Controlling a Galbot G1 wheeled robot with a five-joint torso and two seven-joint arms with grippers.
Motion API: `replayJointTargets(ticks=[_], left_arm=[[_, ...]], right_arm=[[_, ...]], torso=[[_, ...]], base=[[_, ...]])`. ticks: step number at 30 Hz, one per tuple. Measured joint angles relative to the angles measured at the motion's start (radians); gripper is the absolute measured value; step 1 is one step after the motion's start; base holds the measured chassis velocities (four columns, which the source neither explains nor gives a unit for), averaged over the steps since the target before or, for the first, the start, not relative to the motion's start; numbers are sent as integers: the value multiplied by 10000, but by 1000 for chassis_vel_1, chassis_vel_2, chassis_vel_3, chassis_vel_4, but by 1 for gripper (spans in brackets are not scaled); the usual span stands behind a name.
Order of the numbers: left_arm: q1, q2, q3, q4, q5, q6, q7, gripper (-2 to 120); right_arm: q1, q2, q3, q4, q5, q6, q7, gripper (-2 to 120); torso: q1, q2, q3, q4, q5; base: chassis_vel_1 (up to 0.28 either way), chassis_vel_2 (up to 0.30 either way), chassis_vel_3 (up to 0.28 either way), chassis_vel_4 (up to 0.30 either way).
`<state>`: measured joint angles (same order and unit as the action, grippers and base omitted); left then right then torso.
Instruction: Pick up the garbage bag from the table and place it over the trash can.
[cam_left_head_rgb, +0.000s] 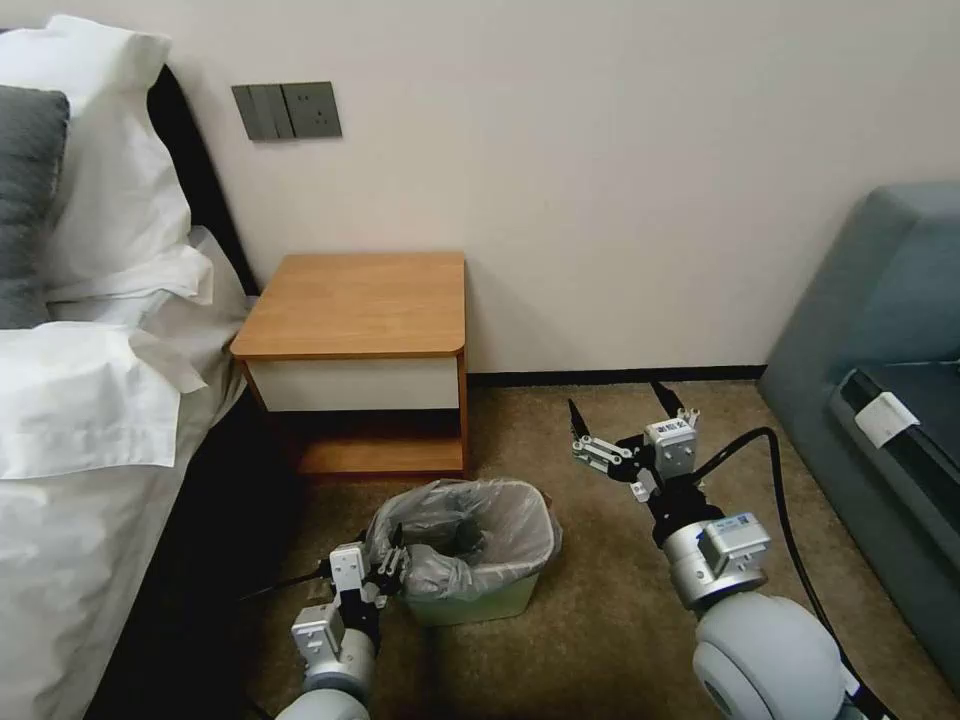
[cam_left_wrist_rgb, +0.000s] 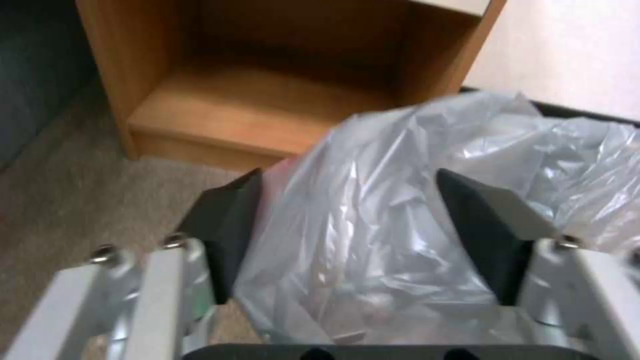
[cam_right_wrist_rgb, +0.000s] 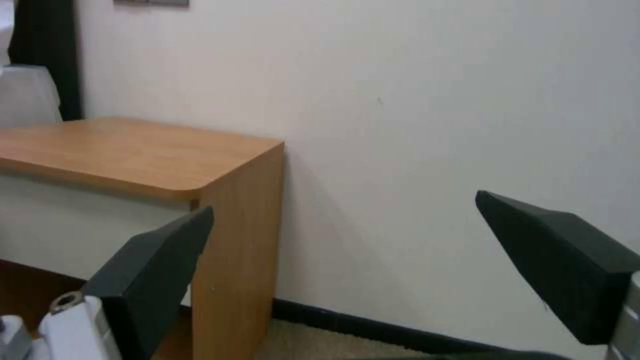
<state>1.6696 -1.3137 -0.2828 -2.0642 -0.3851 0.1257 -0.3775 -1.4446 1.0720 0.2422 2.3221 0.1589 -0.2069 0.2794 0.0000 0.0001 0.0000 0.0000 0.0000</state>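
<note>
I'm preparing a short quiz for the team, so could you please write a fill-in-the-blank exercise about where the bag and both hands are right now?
1. The garbage bag lines the ____, which stands on the carpet in front of the table.
2. The left hand has bag plastic between its ____ fingers.
3. The right hand hovers over the carpet, open and ____.

Missing words: trash can; open; empty
</note>
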Motion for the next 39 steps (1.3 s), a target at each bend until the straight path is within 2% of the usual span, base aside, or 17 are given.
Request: replayJointTargets(ticks=[4,7,22,33,39], left_arm=[[-3,27,-60,-127,108,-88,46,91],[-8,52,-94,-172,110,-106,62,99],[160,220,-441,-467,-26,-235,292,100],[523,295,-1557,-998,-541,-607,503,100],[787,348,-1781,-1125,-575,-720,548,100]], right_arm=[[-103,63,-21,60,-3,-11,29,100],[-173,102,-24,82,-11,-10,45,100],[-213,154,-13,45,90,-11,81,100],[-202,216,-64,-56,34,2,63,100],[-166,291,-147,-94,-28,18,56,100]], torso=[[0,0,0,0,0],[0,0,0,-1,0],[0,0,0,0,0],[0,0,0,0,-1],[0,0,0,0,-1]], base=[[0,0,0,0],[0,0,0,0],[0,0,0,0],[0,0,0,0],[0,0,0,0]])
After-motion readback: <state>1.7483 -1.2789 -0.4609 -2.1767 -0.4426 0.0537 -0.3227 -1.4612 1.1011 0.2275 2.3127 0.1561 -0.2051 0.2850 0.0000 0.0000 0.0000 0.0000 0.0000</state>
